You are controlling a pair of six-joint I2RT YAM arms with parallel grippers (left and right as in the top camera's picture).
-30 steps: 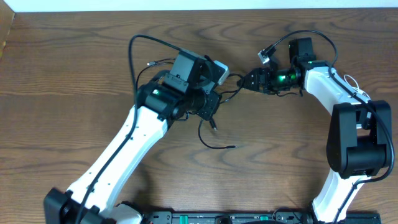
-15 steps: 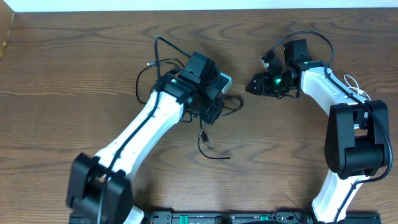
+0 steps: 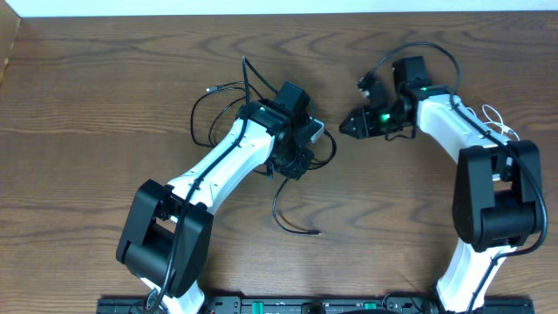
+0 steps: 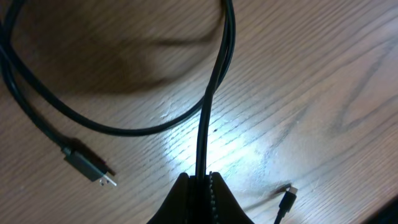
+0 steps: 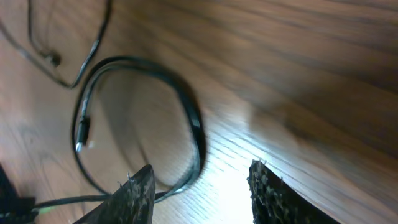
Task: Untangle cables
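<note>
In the left wrist view my left gripper [image 4: 202, 178] is shut on the black cable [image 4: 208, 99], which runs straight up from the jaws and curves off in a wide loop. Its flat plug [image 4: 87, 165] lies on the wood to the left, and a small plug [image 4: 288, 198] lies to the right. From overhead, the left gripper [image 3: 293, 164] is at table centre, with cable loops [image 3: 202, 122] to its left and a tail [image 3: 292, 222] below. My right gripper [image 3: 343, 127] is open and empty, with a cable loop [image 5: 194, 127] by its left finger [image 5: 140, 190]. A thin white cable [image 3: 495, 114] shows beside the right arm.
The brown wooden table [image 3: 87, 174] has its back edge against a white strip [image 3: 261, 7]. Thick black robot cables arch over the right arm's wrist [image 3: 427, 48]. The arm bases and a dark rail [image 3: 305, 305] stand along the front edge.
The left arm has swung round, still holding the black cable, and the cable's tail has shifted toward the front. The right gripper's jaws have narrowed and it now sits slightly apart from the cable.
</note>
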